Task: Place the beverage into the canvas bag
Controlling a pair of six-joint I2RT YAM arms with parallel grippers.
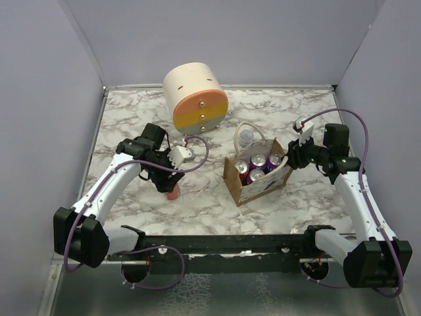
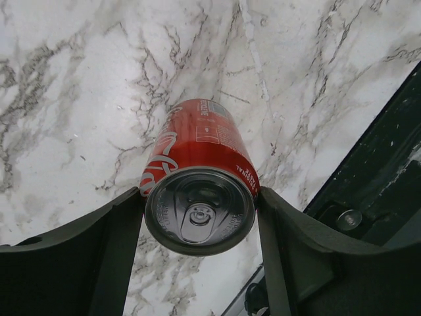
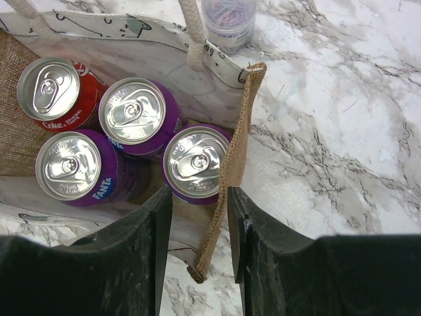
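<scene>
A red Coke can [image 2: 200, 155] stands upright between the fingers of my left gripper [image 2: 200, 197], which touch it on both sides. In the top view this can [image 1: 173, 191] is at the table's left middle, under the left gripper [image 1: 170, 179]; I cannot tell whether it rests on the marble. The tan canvas bag [image 1: 231, 172] stands at centre right and holds one red can and three purple Fanta cans [image 3: 135, 113]. My right gripper [image 3: 198, 197] is open, its fingers straddling the bag's burlap side wall [image 3: 233, 158] without pinching it. In the top view the right gripper [image 1: 290, 161] is at the bag's right side.
A big cream cylinder with an orange-yellow face [image 1: 195, 95] lies at the back centre. A small clear jar [image 3: 228, 20] stands just behind the bag, by its rope handle [image 3: 192, 29]. A black rail [image 1: 223, 245] runs along the near edge. Grey walls enclose the marble table [image 1: 131, 105].
</scene>
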